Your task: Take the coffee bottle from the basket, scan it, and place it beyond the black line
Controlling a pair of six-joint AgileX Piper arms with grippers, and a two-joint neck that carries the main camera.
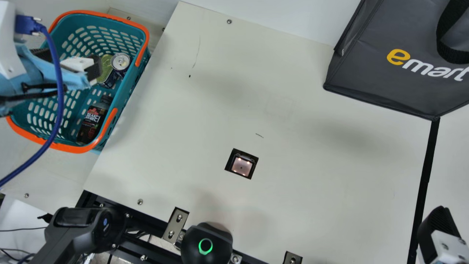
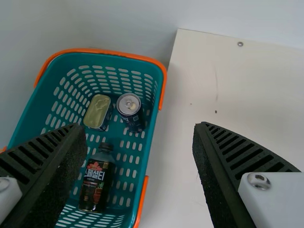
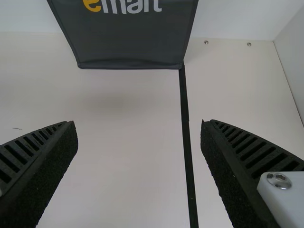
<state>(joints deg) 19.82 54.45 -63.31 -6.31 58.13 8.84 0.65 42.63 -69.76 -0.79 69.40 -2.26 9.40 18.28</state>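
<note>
The dark coffee bottle (image 1: 92, 120) lies in the teal basket (image 1: 126, 88), near its front end; in the left wrist view the bottle (image 2: 98, 179) has its cap toward the two cans. My left gripper (image 1: 71, 62) is over the basket, and its own view shows the gripper (image 2: 137, 166) open with nothing between its fingers. My right gripper (image 1: 439, 227) is at the table's right by the black line (image 1: 425, 183); in its wrist view the gripper (image 3: 140, 166) stands open above the line (image 3: 186, 128). A scanner window (image 1: 242, 166) with small lights is set in the table.
A can (image 1: 120, 61) and a green-lidded tin (image 1: 106, 69) share the basket with the bottle. A dark grey bag (image 1: 381, 77) stands at the back right, beside the line's far end. A black device with a green ring (image 1: 206, 246) is at the front edge.
</note>
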